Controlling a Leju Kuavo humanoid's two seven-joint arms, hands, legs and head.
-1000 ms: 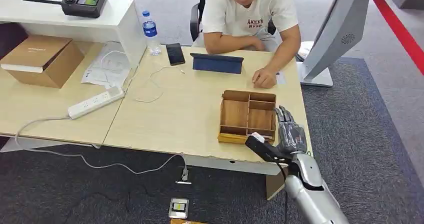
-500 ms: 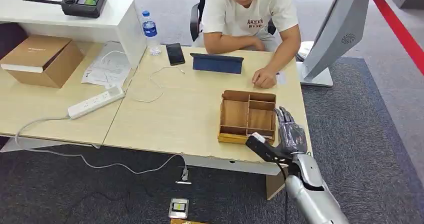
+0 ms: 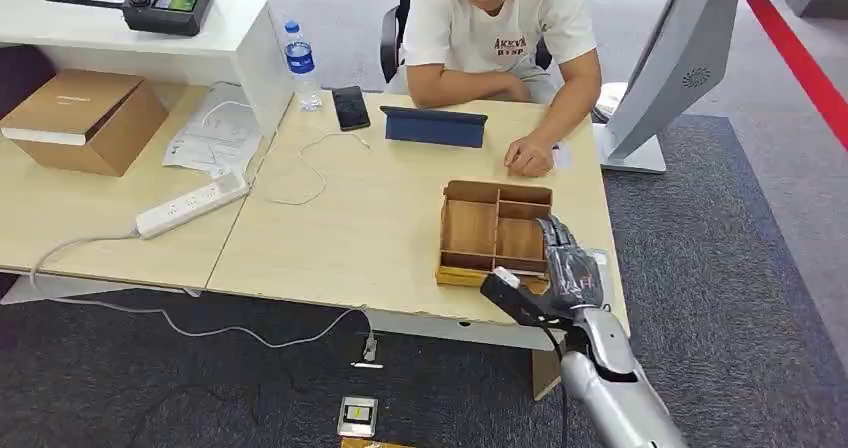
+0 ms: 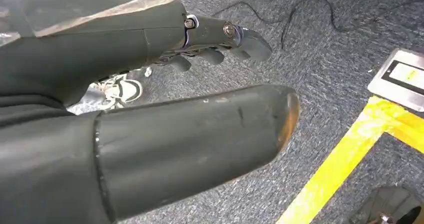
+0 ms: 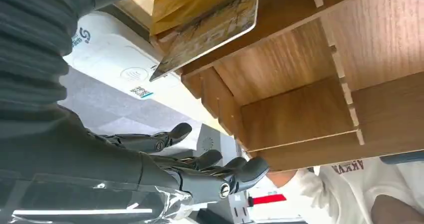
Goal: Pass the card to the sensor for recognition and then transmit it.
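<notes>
A wooden divided box (image 3: 480, 230) stands near the table's front right corner. A yellowish card (image 5: 210, 31) leans in its narrow front compartment; its pale edge (image 3: 511, 273) peeks up beside my thumb. My right hand (image 3: 565, 268) hovers over the box's front right corner, fingers spread beside the box's right edge and thumb close by the card; I cannot tell whether the thumb touches it. A white sensor pad (image 5: 125, 69) with a QR sticker lies beside the box. My left hand (image 4: 210, 39) hangs over the carpet, fingers apart and holding nothing.
A person sits across the table, one hand (image 3: 528, 156) resting just behind the box. A tablet (image 3: 435, 126), phone (image 3: 351, 107), bottle (image 3: 301, 65) and power strip (image 3: 192, 205) lie further left. A white stand (image 3: 660, 68) rises at the right.
My right hand has shifted a little left and forward, now over the box's front right corner, with the thumb staying by the card. Nothing else moved.
</notes>
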